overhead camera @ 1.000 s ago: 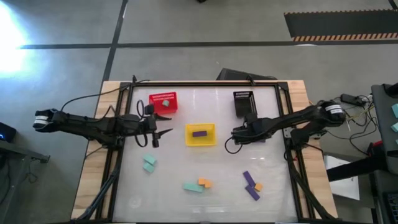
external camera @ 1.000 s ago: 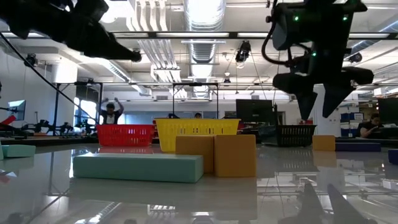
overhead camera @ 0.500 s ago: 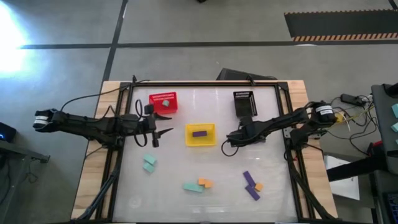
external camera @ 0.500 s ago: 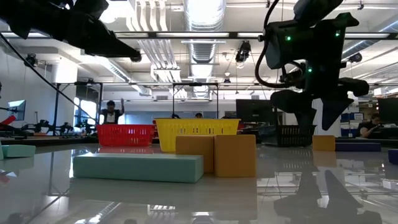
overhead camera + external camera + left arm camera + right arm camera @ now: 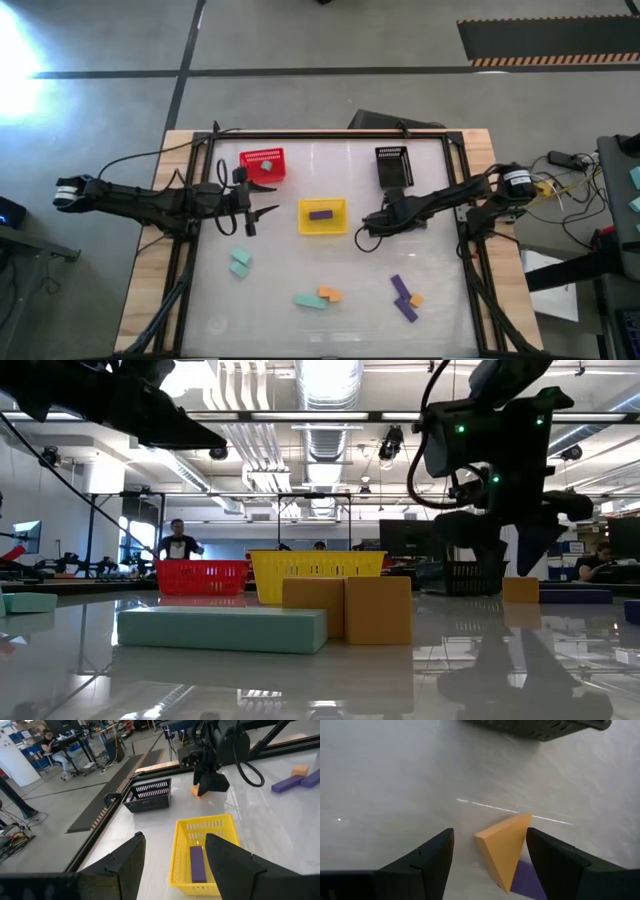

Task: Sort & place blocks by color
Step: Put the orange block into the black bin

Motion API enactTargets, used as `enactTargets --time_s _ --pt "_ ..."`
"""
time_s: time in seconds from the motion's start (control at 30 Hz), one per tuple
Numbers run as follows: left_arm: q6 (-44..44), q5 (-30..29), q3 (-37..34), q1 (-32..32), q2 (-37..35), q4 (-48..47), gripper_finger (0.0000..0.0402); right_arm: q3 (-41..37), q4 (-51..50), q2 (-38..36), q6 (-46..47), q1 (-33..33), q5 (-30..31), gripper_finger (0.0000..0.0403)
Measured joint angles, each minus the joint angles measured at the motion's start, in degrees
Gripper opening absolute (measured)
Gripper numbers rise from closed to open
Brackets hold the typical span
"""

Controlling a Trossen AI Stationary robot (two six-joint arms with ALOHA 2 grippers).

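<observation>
The right gripper (image 5: 372, 222) is sitting nearer the yellow basket (image 5: 322, 229) than a second ago, fingers spread around an orange wedge (image 5: 506, 847) on the table. The left gripper (image 5: 262, 200), unmoved, is hovering left of that basket, fingers spread and empty. A purple block (image 5: 320, 214) is lying inside the basket. No writing is readable.

A robotics laboratory in an open industrial hall. The low view shows exposed ceiling ducts (image 5: 325, 405) and strip lighting at top centre, with workbenches and monitors (image 5: 405, 540) across the middle. The high view shows a polished concrete floor (image 5: 300, 40) and hazard-striped matting (image 5: 545, 40) at upper right. A person (image 5: 52, 747) sits at a desk, upper left of the left wrist view.
</observation>
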Motion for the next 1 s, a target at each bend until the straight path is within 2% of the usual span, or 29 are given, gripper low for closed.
enactTargets --time_s 0.2,0.37,0.7,1.0 --pt "0.00 0.00 0.00 0.00 0.06 -0.17 0.0191 -0.06 0.46 1.92 0.71 -0.11 -0.45 0.0239" --pt "0.00 0.00 0.00 0.00 0.11 -0.10 0.0191 -0.06 1.65 2.15 0.03 -0.11 -0.42 0.0219" --pt "0.00 0.00 0.00 0.00 0.16 -0.03 0.0191 -0.04 2.86 1.57 0.89 -0.11 0.07 0.0113" --pt "0.00 0.00 0.00 -0.01 0.17 0.09 0.0191 0.49 2.59 0.28 -0.25 -0.60 -0.48 0.0112"
